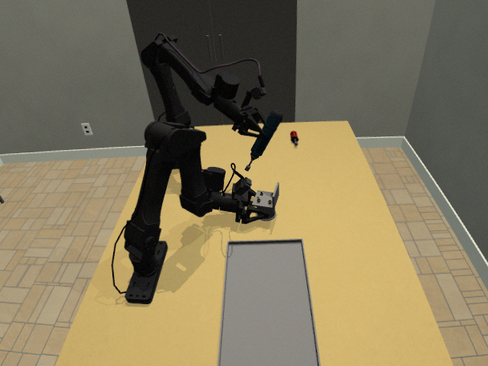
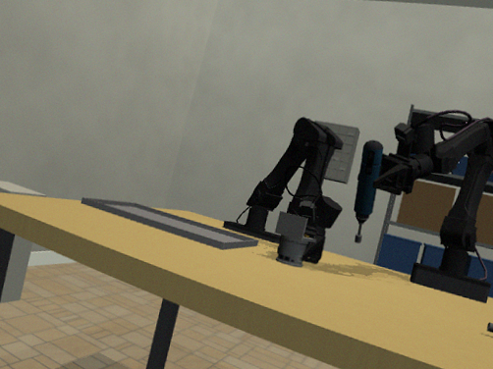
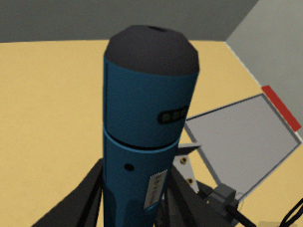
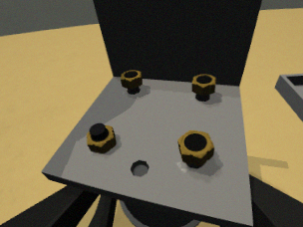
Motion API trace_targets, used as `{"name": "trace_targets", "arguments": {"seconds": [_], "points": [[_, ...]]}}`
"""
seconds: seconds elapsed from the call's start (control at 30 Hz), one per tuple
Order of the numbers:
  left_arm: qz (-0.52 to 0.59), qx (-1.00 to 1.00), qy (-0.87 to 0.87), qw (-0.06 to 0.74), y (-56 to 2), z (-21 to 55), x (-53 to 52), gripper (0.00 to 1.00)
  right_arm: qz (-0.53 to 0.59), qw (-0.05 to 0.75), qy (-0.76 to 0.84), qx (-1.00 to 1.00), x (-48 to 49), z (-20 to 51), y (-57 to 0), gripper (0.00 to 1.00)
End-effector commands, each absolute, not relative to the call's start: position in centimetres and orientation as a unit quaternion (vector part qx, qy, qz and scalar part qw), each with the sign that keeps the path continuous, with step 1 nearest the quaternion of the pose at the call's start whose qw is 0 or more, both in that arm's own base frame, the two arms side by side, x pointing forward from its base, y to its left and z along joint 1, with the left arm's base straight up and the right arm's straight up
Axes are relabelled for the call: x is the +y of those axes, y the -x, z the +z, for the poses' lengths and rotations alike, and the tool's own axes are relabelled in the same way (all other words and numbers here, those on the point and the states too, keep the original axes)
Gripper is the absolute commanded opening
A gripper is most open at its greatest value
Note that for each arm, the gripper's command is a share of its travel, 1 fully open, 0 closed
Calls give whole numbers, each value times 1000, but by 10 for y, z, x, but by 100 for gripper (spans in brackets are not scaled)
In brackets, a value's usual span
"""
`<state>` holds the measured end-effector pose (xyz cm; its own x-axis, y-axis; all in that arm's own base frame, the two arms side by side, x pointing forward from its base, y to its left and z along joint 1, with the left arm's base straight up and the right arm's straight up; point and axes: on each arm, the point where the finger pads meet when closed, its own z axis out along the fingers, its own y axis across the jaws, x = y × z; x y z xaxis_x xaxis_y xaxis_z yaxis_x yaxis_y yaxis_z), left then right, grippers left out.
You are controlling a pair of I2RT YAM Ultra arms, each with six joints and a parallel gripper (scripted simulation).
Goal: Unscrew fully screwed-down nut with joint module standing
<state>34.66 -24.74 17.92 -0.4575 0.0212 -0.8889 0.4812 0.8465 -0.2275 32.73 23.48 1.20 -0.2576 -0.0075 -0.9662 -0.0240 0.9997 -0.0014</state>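
Okay, this looks like the approach: the left gripper (image 1: 262, 132) (image 2: 377, 176) (image 3: 136, 166) has its fingers clenched on the electric nut driver (image 1: 268, 132) (image 2: 367, 187) (image 3: 145, 102), socket up in the air, well apart from the nuts. Over at the joint module (image 1: 270, 217) (image 2: 291, 250) (image 4: 163, 213), the right gripper (image 1: 263, 212) (image 2: 313, 256) (image 4: 162, 158) has its fingers round the body beneath the bracket (image 1: 265, 196) (image 2: 291, 225) (image 3: 188, 148) (image 4: 154, 114), apparently bracing it, and sensibly so, since nothing fixes it down. The target is the seated nut (image 1: 262, 193) (image 4: 101, 140), low on the plate with its dark stud poking through; the other three sit high on theirs. Next, I'd say, bring the driver over that one, square the socket to the stud, lower and press down while it spins loose. Picking a raised neighbour would be the easy mistake, and a slanted push could tip the module. As for looks: brassy hexagonal nuts, a flat grey L-shaped bracket with one open hole near its edge, and a darker, round-based module standing upright on the yellow table (image 1: 353, 257) (image 2: 247, 276) (image 3: 50, 124) (image 4: 40, 90).
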Motion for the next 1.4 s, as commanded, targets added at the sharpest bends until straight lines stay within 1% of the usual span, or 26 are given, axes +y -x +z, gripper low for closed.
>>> {"name": "trace_targets", "arguments": {"seconds": [0.0,0.1,0.13,0.3,0.37,0.5,0.67,0.7,0.87,0.93,1.07,1.17,1.37], "points": [[-255,762,-163,572,-357,232,-258,42,7,605,12,796,237,9,-330,59],[-250,764,-158,573,-361,231,-254,42,7,605,12,796,237,9,-330,59],[-251,764,-170,569,-349,223,-258,42,7,605,12,796,237,9,-330,59],[-262,735,-192,595,-341,249,-272,42,7,605,12,796,237,9,-330,59],[-262,730,-206,597,-334,239,-275,42,7,605,12,796,237,9,-330,59],[-268,710,-227,610,-325,249,-284,42,7,605,12,796,237,9,-330,59],[-263,705,-218,621,-336,257,-282,42,7,605,12,796,237,9,-330,59],[-265,703,-229,619,-323,250,-284,42,7,605,12,796,237,9,-330,59],[-274,672,-247,642,-312,274,-296,42,7,605,12,796,237,9,-330,59],[-274,667,-259,643,-305,266,-298,42,7,605,12,796,237,9,-330,59],[-279,646,-276,655,-294,275,-305,42,7,605,12,796,237,9,-330,59],[-274,639,-268,667,-305,282,-304,42,7,605,12,796,237,9,-330,59],[-274,634,-265,673,-307,287,-305,42,7,605,12,796,237,9,-330,59]]}}
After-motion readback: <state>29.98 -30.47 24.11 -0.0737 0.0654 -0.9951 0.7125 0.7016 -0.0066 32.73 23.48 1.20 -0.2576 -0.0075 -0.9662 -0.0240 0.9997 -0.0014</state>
